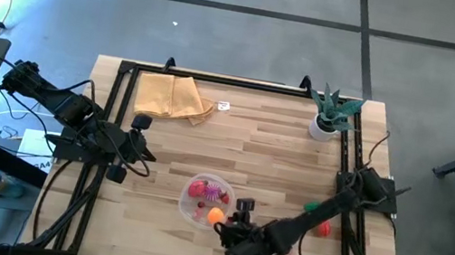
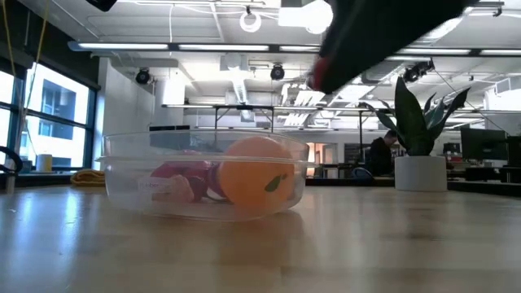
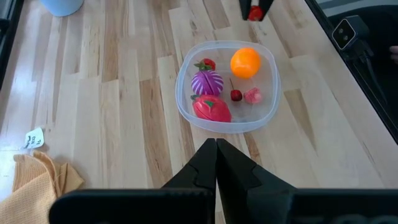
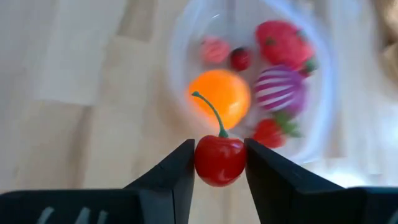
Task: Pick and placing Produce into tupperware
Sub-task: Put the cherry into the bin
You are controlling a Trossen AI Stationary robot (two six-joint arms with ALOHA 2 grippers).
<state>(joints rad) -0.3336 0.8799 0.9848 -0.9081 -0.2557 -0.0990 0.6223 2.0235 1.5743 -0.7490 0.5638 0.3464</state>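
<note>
Right claw clenched on light, smooth, slippery cherry across its round body, at the tub's five o'clock.

You've got a folded yellow-tan cloth up around 11 o'clock on the wooden table, a small white tag just beside it, and a potted spiky plant at 1 o'clock.
</note>
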